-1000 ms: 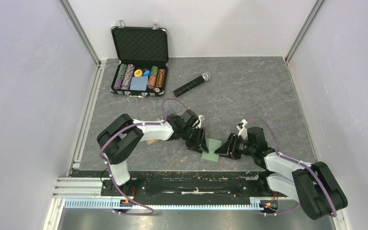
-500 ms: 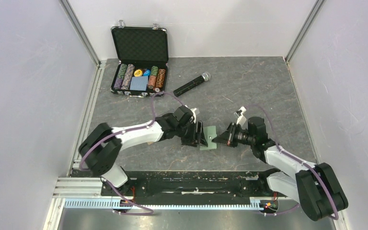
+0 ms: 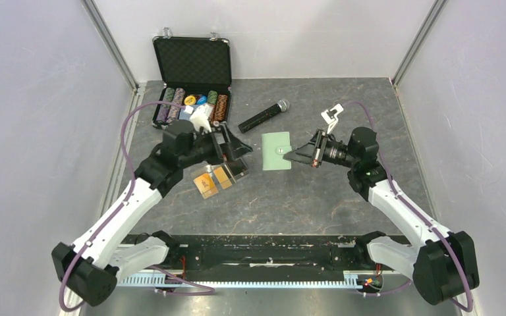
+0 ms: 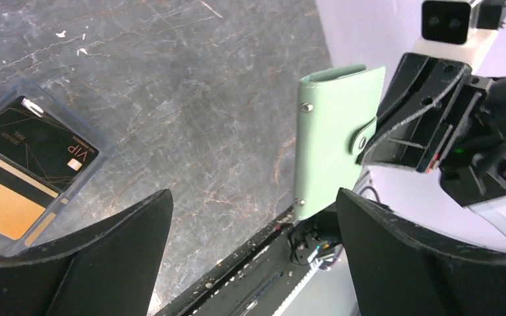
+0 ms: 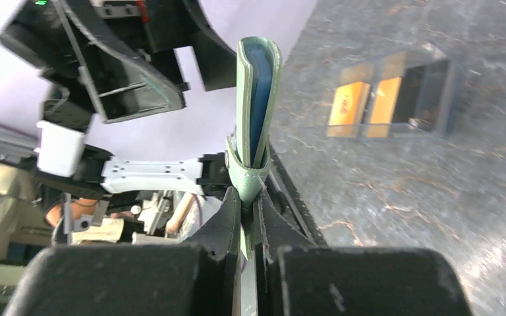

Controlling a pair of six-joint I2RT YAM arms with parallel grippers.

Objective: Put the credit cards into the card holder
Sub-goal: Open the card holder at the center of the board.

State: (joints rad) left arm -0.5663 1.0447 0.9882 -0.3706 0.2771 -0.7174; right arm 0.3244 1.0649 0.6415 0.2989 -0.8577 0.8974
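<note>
Nearest to the arm bases, the clear tray (image 4: 3, 105) with the credit cards (image 3: 205, 184) lies on the grey table (image 3: 342, 112). From above I count two orange cards side by side; the rest there is too small to tell. The left wrist view adds a black card marked "VIP" and a gold-tan one, cut off by the frame edge and a finger. High above the table hangs the left gripper (image 3: 237, 157), its jaws spread wide with nothing between them. To its right, the right gripper (image 3: 291, 155) is pinched tight on the snap tab of the one card holder (image 3: 275, 150), held up off the table between both grippers. Only the right wrist view shows its blue inside, edge-on. Farther back lie one microphone (image 3: 263, 116) and one open case (image 3: 191, 62) of poker chips; the chips I cannot count.
</note>
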